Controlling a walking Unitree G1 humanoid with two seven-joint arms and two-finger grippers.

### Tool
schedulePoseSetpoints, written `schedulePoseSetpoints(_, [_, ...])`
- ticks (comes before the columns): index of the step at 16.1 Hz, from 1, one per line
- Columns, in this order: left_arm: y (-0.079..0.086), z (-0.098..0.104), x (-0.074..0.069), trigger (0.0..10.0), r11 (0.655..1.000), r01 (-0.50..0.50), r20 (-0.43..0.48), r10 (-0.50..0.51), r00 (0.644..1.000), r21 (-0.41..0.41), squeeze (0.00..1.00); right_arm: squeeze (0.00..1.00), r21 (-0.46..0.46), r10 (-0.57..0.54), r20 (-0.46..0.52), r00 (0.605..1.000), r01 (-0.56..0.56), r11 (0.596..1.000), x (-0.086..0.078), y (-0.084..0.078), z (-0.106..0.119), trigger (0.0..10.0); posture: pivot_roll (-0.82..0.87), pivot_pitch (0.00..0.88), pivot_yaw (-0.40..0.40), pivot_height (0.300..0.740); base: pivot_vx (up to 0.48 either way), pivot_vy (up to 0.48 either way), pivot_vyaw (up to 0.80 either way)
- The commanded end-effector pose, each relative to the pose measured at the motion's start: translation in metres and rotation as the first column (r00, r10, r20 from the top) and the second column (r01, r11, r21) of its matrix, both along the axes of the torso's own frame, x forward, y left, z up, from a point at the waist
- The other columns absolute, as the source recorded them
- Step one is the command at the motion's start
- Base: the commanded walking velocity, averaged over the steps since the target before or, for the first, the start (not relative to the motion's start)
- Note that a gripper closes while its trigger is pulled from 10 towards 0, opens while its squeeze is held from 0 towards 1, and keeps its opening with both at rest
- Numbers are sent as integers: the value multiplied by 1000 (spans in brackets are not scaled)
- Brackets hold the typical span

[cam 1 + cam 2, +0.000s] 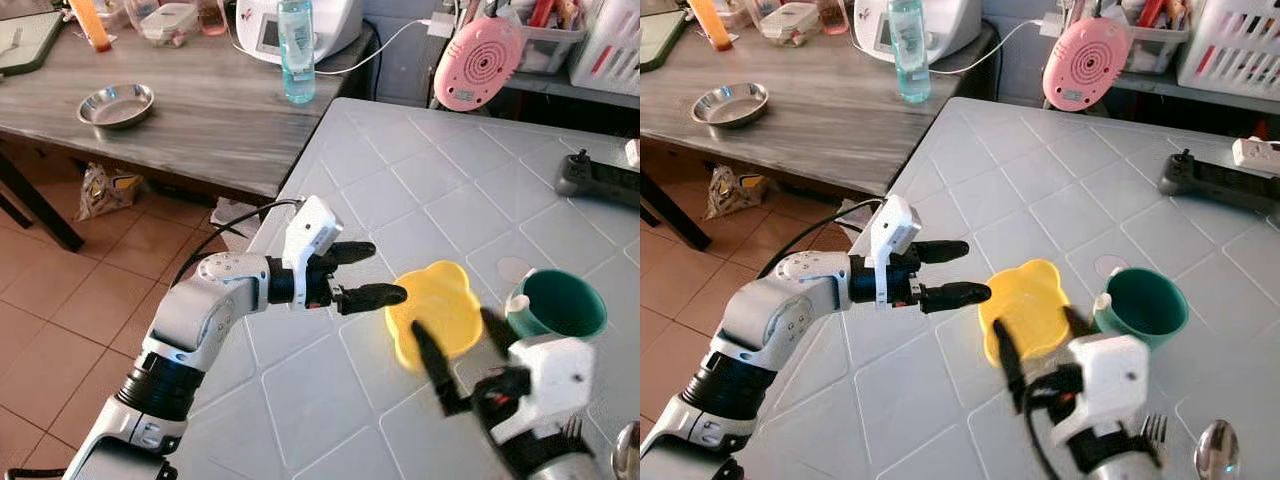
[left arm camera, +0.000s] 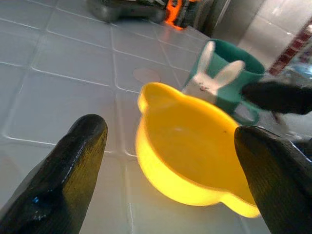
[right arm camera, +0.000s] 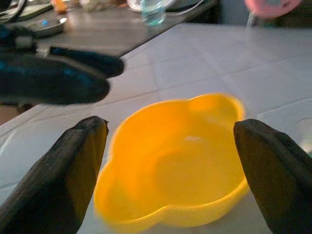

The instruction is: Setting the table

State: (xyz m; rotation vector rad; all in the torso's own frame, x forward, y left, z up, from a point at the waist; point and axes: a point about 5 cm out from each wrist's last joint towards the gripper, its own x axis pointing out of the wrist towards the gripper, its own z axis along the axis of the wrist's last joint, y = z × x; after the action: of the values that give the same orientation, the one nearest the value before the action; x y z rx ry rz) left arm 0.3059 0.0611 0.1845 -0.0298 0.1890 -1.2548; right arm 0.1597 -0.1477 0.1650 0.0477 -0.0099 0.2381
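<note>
Left gripper: the left gripper (image 1: 368,273) hovers just above the pale grey tiled table (image 1: 420,190), its two black fingers spread apart with nothing between them, tips pointing at the bowl's near-left rim without touching it.

Right gripper: the right gripper (image 1: 458,355) reaches in from the robot's side, fingers wide apart and empty, one on each side of the bowl's near edge; the eye views blur it, so contact cannot be told.

Bowl: the shallow yellow plastic bowl with a lobed, flower-like rim (image 1: 436,312) sits on the table between the two grippers, just ahead of both sets of fingertips.

Bowl contents: both wrist views look into it and show bare yellow inside (image 3: 180,161).

Cup: the round teal cup (image 1: 558,305) stands just beyond the right gripper, beside the bowl; the eye views show only teal inside.

Left wrist extra: a small white rabbit-eared figure (image 2: 210,80) on the cup's side facing the bowl.

Right wrist extra: the left gripper's dark fingers (image 3: 73,73) beyond the bowl.

Right eye extra: a metal fork (image 1: 1153,436) and metal spoon (image 1: 1216,450) lie just to the right of the right wrist.

Far from both grippers: a clear blue-tinted bottle (image 1: 297,50) and a round steel dish (image 1: 116,104) on the grey wooden side table (image 1: 200,120).
</note>
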Motion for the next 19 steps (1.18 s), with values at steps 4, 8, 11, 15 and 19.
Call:
schedulePoseSetpoints(4, [22, -10, 10, 10000, 981, -196, 35, 195, 980, 3, 0, 0, -8, -100, 34, 994, 100, 995, 9, 0, 3, 10000, -38, 159, 39, 740, 0, 0, 0])
schedulePoseSetpoints(8, [55, -21, 0, 10000, 939, -345, 51, 344, 937, 8, 0, 0, -11, -114, 6, 994, 114, 993, 25, 8, -4, 10000, -8, 157, 34, 740, 0, 0, 0])
schedulePoseSetpoints(11, [63, -33, -9, 10000, 931, -362, 26, 361, 932, 42, 0, 0, -27, -147, -3, 989, 147, 989, 36, 8, -4, 10000, 9, 160, 24, 740, 0, 0, 0])
schedulePoseSetpoints(15, [59, -34, -14, 10000, 935, -352, 29, 351, 936, 42, 0, 0, -43, -224, -19, 974, 223, 974, 41, 1, -2, 10000, 9, 165, 23, 740, 0, 0, 0])
schedulePoseSetpoints(19, [60, -36, -14, 10000, 941, -332, 22, 331, 943, 63, 0, 0, -24, -267, -68, 961, 266, 964, 34, -2, -4, 10000, -1, 169, 31, 740, 0, 0, 0])
